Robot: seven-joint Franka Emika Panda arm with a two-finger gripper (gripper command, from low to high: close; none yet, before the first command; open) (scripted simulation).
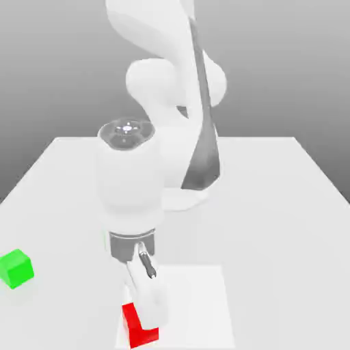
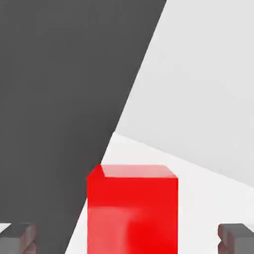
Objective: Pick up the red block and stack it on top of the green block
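Robot arm reaching down, hand low over the red block (image 2: 132, 216), fingers (image 2: 30, 239) wide open around it, gripping nothing

Green block (image 1: 16, 268), arm (image 1: 198, 109) above red block (image 1: 137, 331)

Exterior view faces the white jointed robot arm (image 1: 181, 96), looking down from farther back; hand view's close above, both sharing the bright red matte cube (image 1: 140, 331) (image 2: 132, 213), exterior's six-to-seven o'clock!
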